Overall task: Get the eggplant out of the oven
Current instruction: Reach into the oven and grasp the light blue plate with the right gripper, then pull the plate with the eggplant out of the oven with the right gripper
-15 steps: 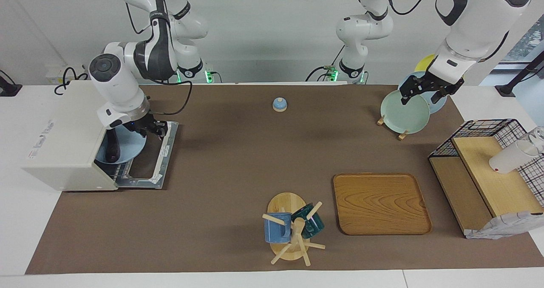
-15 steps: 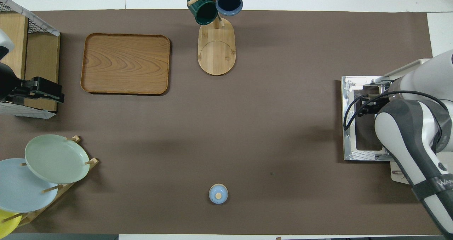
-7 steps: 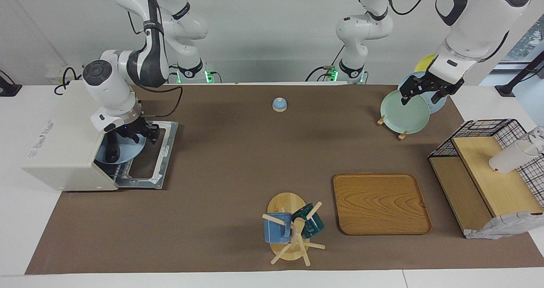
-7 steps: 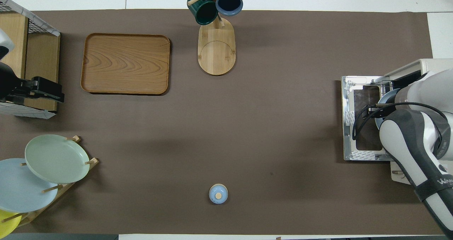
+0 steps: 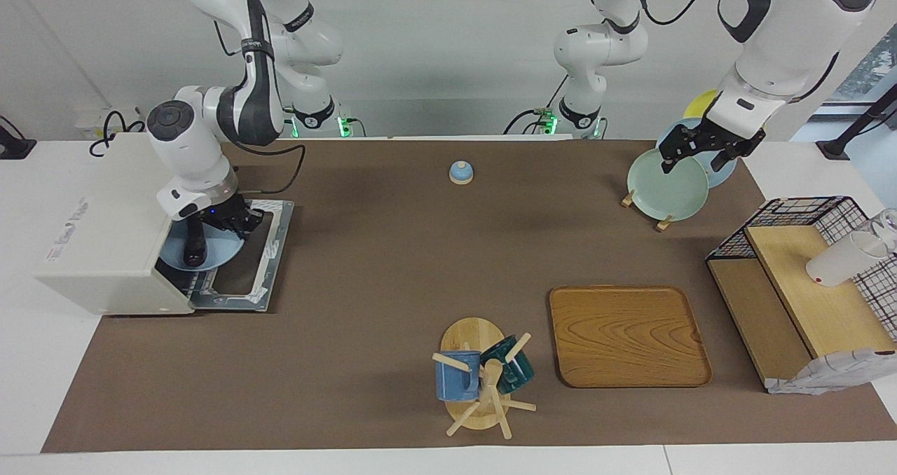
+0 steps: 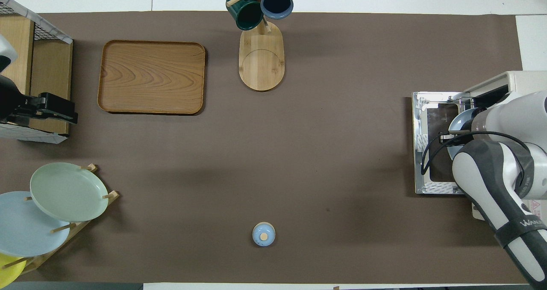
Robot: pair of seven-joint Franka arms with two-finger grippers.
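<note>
The off-white oven (image 5: 105,237) stands at the right arm's end of the table, its door (image 5: 247,268) folded down flat. A light-blue plate (image 5: 214,256) sticks partly out of the oven's mouth over the door. The dark eggplant (image 5: 194,246) lies on that plate. My right gripper (image 5: 235,224) is shut on the plate's rim, at the edge nearer the robots. In the overhead view the plate (image 6: 458,119) shows beside the right arm, and the eggplant is hidden under the arm. My left gripper (image 5: 694,158) waits open near the plate rack.
A pale-green plate (image 5: 666,184) stands in a rack at the left arm's end. A black wire basket (image 5: 806,212) with a white cup (image 5: 841,261) stands beside it. A wooden tray (image 5: 627,335), a mug tree (image 5: 483,384) and a small blue lid (image 5: 461,172) stand mid-table.
My right gripper has drawn the blue plate with the eggplant farther out of the oven, over the open door. The left arm has not moved.
</note>
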